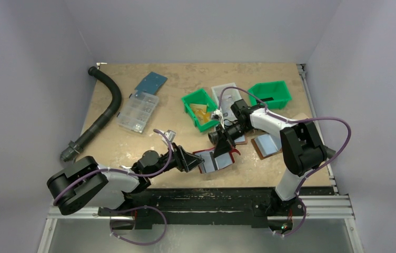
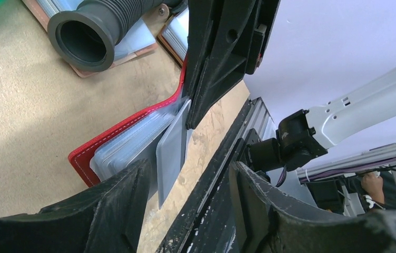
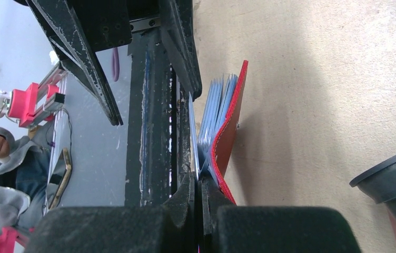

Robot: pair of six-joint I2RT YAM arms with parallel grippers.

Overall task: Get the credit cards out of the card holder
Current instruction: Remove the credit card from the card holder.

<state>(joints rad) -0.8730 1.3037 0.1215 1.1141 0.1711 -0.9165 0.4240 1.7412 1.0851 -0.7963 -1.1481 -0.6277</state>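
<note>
Your R gripper is pressing its fingers tight together on an edge of the dark red bifold card holder, w/ pale blue-grey pockets inside, and is holding it up off the tan tabletop. The card holder is held open in the air near the front edge of the tabletop, btwn the two arms. Your L gripper is reaching in from the left w/ fingers spread, one on either side of a thin pale blue-grey card that's sticking out of a pocket. Can't tell if either finger is touching it. A brown folder w/ pale blue inside is lying just right of the holder. A green plastic bin is sitting behind it.
</note>
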